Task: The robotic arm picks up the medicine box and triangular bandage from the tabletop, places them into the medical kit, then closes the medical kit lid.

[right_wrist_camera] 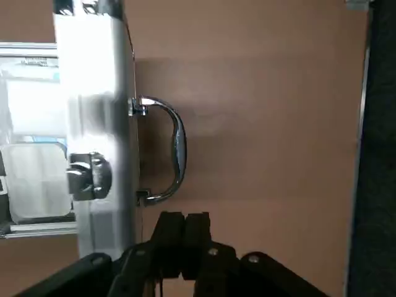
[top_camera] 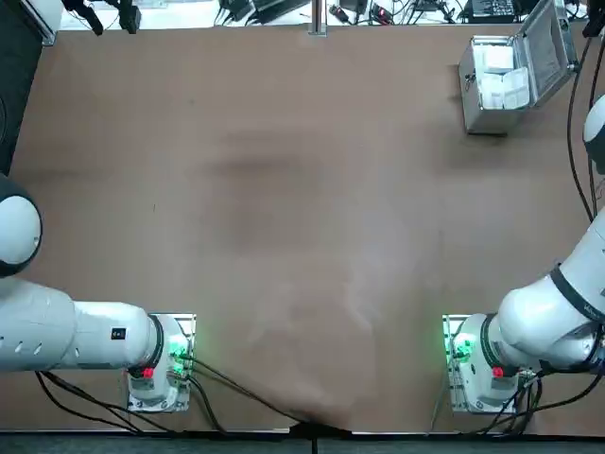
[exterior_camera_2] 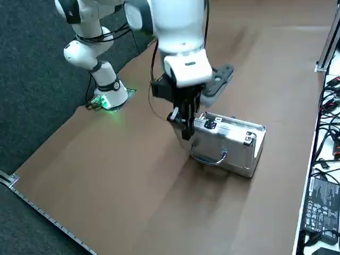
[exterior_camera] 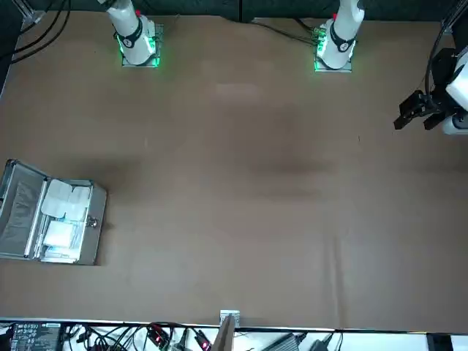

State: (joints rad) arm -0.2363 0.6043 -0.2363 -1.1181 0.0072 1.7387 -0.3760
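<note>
From the top view, the medical kit sits at the far right of the surface; its lid is raised on the hinge side, leaving the mouth open; the medicine box and the triangular bandage already lie inside, so I judge only the closing remains.

From the front view, both white things rest side by side within the walls; nothing seems to stick out where the lid must land.

From the right side view, I have my pincer pointing down near the front face of the case, by the metal handle; that seems the wrong side from which to push the lid over; whether I touch it, I cannot tell.

From the right wrist view, my pincer is pressed together, pinching nothing; that suits a push rather than a grasp; I should stay clear of the handle, which could snag me, and push gently lest the case slide.
</note>
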